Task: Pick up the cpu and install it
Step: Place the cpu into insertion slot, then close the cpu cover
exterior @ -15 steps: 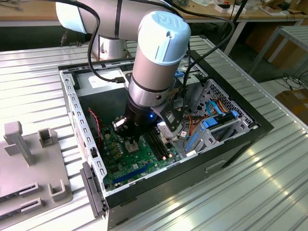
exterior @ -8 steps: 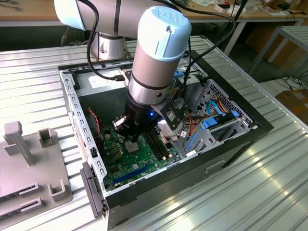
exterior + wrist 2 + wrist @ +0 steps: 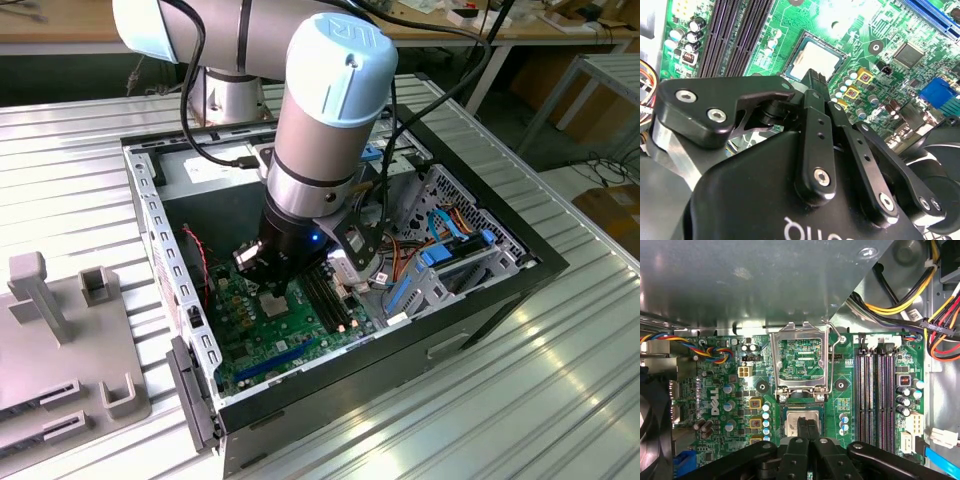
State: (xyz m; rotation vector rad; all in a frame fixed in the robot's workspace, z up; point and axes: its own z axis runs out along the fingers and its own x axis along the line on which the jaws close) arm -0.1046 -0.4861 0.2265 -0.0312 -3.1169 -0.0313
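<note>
Gripper fingers pressed together with nothing between them, tips right over the cpu; cannot tell if they touch. Cpu lies flat in its socket on the green motherboard. Hinged socket frame stands open. Exterior view: memory slots at 3 o'clock of the cpu.

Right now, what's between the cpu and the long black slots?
A few small round capacitors stand on the green board between the cpu and the slots, seen in the first wrist view.
</note>
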